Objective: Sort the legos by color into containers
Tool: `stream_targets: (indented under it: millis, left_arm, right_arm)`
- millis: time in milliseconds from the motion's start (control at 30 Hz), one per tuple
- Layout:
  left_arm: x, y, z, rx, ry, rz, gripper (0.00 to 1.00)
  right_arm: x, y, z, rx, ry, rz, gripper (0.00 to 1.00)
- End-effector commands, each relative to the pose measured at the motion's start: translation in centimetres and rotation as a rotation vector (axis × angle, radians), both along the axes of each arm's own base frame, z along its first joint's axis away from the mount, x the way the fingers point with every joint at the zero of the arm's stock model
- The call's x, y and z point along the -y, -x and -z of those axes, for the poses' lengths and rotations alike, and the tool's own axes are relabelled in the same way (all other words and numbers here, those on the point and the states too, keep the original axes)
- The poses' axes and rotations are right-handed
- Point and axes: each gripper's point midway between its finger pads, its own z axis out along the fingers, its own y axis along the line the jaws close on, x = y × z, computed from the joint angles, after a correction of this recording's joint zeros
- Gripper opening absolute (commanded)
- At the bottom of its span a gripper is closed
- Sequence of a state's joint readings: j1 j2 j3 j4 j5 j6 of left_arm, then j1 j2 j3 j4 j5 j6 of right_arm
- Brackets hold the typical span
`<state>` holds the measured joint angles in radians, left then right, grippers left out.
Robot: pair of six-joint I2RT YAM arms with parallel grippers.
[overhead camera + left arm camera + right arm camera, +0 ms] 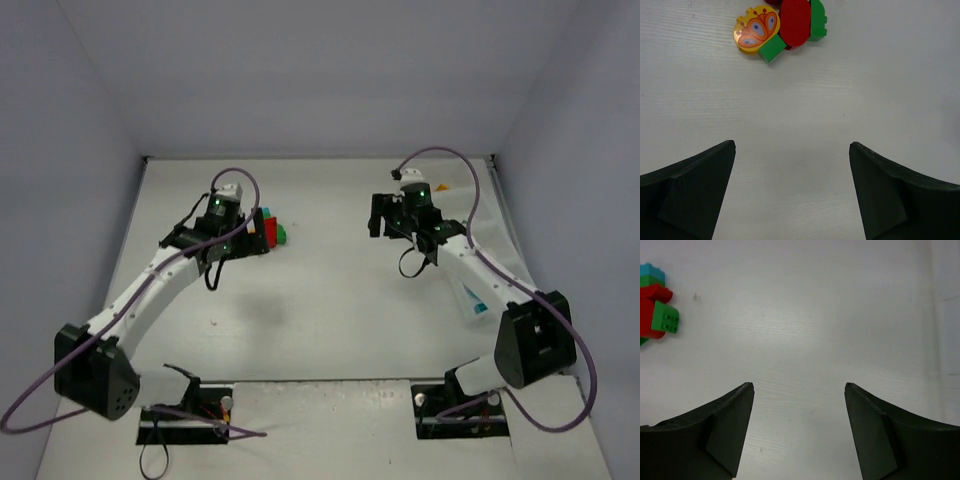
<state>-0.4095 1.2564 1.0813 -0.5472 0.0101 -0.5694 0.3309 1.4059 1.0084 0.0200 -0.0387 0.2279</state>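
A small cluster of legos lies on the white table left of centre. The left wrist view shows a yellow butterfly piece, a red oval piece and green bricks packed together. My left gripper is open just short of them, with only bare table between its fingers. It sits at the cluster's left side. My right gripper is open and holds nothing. It is well to the right of the cluster, and its view catches teal, red and green bricks at the left edge.
A pale translucent item with blue marks lies under my right forearm; I cannot tell whether it is the containers. A tiny orange piece lies behind my right wrist. Grey walls close the table's back and sides.
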Motion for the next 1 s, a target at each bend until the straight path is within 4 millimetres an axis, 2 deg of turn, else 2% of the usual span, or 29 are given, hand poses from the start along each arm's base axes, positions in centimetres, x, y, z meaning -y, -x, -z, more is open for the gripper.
stream_targets:
  millis: [0, 67, 100, 133, 167, 233, 267, 367, 500, 567, 633, 667, 833, 967]
  left_arm:
    - [0.0, -3.9, -1.9, 0.105, -0.021, -0.039, 0.89]
    - [0.3, -5.1, -1.6, 0.112, -0.038, -0.034, 0.88]
    - [0.3, -6.0, -0.5, 0.099, -0.069, -0.018, 0.86]
    - [0.6, -6.8, -0.8, 0.11, -0.078, -0.002, 0.83]
    - [0.5, -7.5, 0.4, 0.085, -0.102, 0.01, 0.81]
    - [0.3, -9.0, 0.2, 0.106, -0.15, 0.056, 0.74]
    - [0.0, -9.6, 1.3, 0.083, -0.188, 0.088, 0.72]
    - [-1.9, -11.8, 2.4, 0.05, -0.172, 0.104, 0.7]
    - [-3.1, -13.7, 4.4, 0.004, -0.14, 0.106, 0.68]
    - [-3.1, -14.5, 5.5, -0.002, -0.129, 0.106, 0.59]
    - [-2.5, -15.0, 6.1, -0.001, -0.092, 0.119, 0.51]
    - [-2.2, -15.1, 6.4, -0.004, -0.075, 0.127, 0.41]
    - [-1.1, -15.1, 8.2, -0.039, -0.009, 0.125, 0.4]
    - [-0.5, -13.9, 9.5, -0.086, 0.04, 0.108, 0.4]
  right_arm:
    - [-2.6, -1.0, -1.5, 0.063, -0.018, -0.101, 0.7]
    - [-3.3, -0.7, -1.0, 0.054, -0.025, -0.132, 0.7]
    - [-3.6, -0.5, -0.6, 0.045, -0.03, -0.147, 0.7]
    - [-3.9, -0.2, -0.2, 0.037, -0.035, -0.16, 0.7]
    - [-4.1, 0.1, -0.1, 0.033, -0.042, -0.176, 0.7]
    - [-4.6, 0.7, 0.3, 0.022, -0.046, -0.203, 0.7]
    - [-4.9, 1.0, 0.4, 0.02, -0.046, -0.216, 0.7]
    - [-5.6, 1.9, 0.7, 0.017, -0.045, -0.261, 0.7]
    - [-5.7, 2.8, 1.0, 0.011, -0.049, -0.28, 0.7]
    - [-5.6, 3.3, 1.1, 0.007, -0.051, -0.286, 0.7]
    - [-5.6, 3.5, 1.3, 0.004, -0.046, -0.29, 0.7]
    - [-5.6, 3.7, 1.6, -0.003, -0.047, -0.291, 0.7]
    - [-5.5, 4.2, 2.2, -0.019, -0.051, -0.295, 0.71]
    - [-5.4, 4.6, 2.7, -0.026, -0.045, -0.301, 0.71]
